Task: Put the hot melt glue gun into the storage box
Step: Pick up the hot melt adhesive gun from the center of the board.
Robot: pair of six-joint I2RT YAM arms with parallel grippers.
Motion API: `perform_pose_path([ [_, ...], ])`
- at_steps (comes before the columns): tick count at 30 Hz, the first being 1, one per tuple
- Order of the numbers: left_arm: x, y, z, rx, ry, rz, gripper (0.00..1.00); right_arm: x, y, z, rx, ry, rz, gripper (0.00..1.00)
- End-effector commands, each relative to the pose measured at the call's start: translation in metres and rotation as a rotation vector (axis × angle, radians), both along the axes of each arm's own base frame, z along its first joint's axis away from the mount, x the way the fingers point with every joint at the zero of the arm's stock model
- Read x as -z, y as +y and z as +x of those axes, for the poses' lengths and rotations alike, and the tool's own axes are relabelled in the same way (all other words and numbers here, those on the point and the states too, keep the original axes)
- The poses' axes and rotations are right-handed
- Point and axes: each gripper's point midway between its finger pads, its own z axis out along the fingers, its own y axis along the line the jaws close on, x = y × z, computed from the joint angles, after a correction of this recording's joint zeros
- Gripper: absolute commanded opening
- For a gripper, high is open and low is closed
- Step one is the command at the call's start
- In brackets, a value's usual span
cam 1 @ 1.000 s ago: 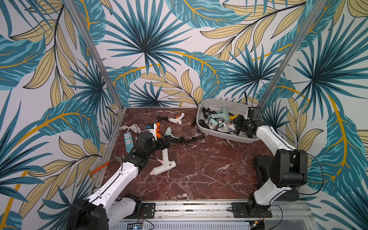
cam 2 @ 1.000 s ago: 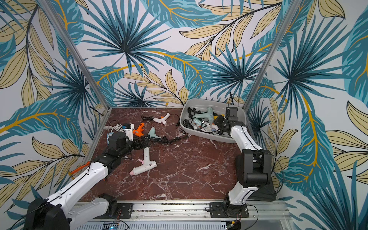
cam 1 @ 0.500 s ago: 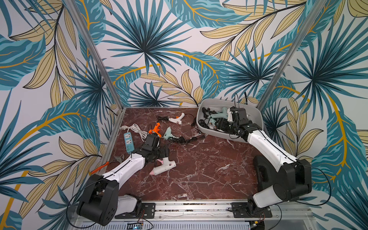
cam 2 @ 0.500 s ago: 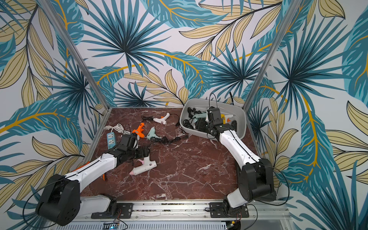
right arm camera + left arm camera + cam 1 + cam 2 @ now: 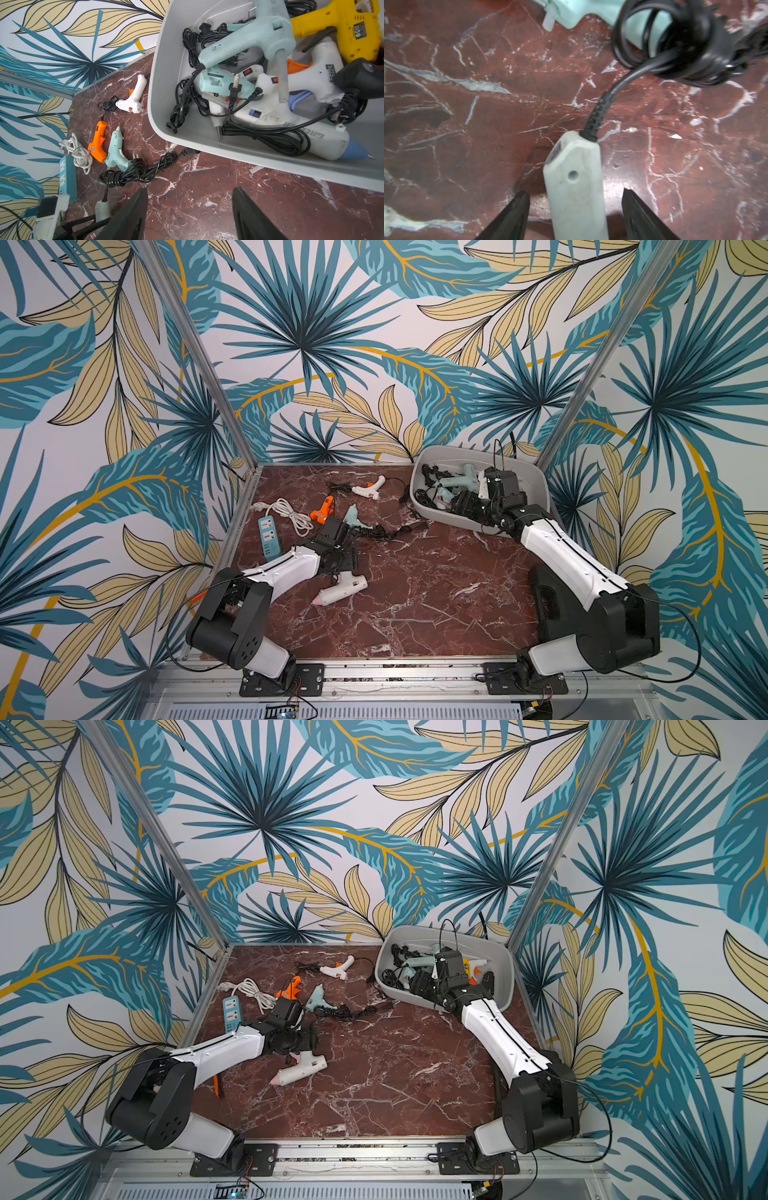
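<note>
We find the white glue gun [image 5: 577, 207] lying lengthwise between the jaws of our left pincer [image 5: 575, 192]; they stand apart, clear of it.

Robot lab booth [image 5: 299, 344] – aluminium frame posts [image 5: 198, 352], leaf-print walls, marble-look tabletop [image 5: 436, 593]

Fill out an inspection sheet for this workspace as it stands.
Surface: red marble table, no spills seen.
Job's things: grey storage box holding several glue guns; white glue gun, orange gun, mint gun and small white gun lying on the table.
Clutter: power strip with its white cord.
Grippers: left gripper open astride the white glue gun's handle, not touching; right gripper open, empty, near the box.
Cables: black cord coiled, running from the white glue gun's handle; more cords tangled in the box.
Surroundings: leaf-print walls, metal posts.
</note>
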Motion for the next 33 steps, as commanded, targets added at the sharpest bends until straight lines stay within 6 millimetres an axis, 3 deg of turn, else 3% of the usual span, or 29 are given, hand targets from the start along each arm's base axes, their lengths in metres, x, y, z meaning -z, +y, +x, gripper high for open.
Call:
perform_pose_path([
  [1,-0.001,0.004,0.006,-0.019,-0.003,0.037,0.71,-0.009,0.002,-0.004,0.001,-0.032,0.022,0.68],
  [5,0.006,0.003,0.008,-0.024,0.007,0.038,0.59,-0.01,0.002,-0.004,0.003,-0.036,0.029,0.68],
  [9,0.007,-0.002,0.012,-0.021,-0.001,0.013,0.33,-0.008,0.005,-0.005,-0.003,-0.028,0.039,0.68],
  [16,-0.006,-0.017,0.016,-0.002,-0.033,-0.076,0.01,-0.002,0.015,-0.009,-0.04,-0.009,0.088,0.69],
  [23,-0.03,-0.023,0.018,-0.018,-0.098,-0.151,0.0,0.009,0.041,-0.012,-0.125,-0.014,0.184,0.69],
  [33,-0.1,-0.037,0.03,-0.086,-0.3,-0.403,0.0,0.005,0.11,-0.032,-0.356,-0.094,0.316,0.68],
])
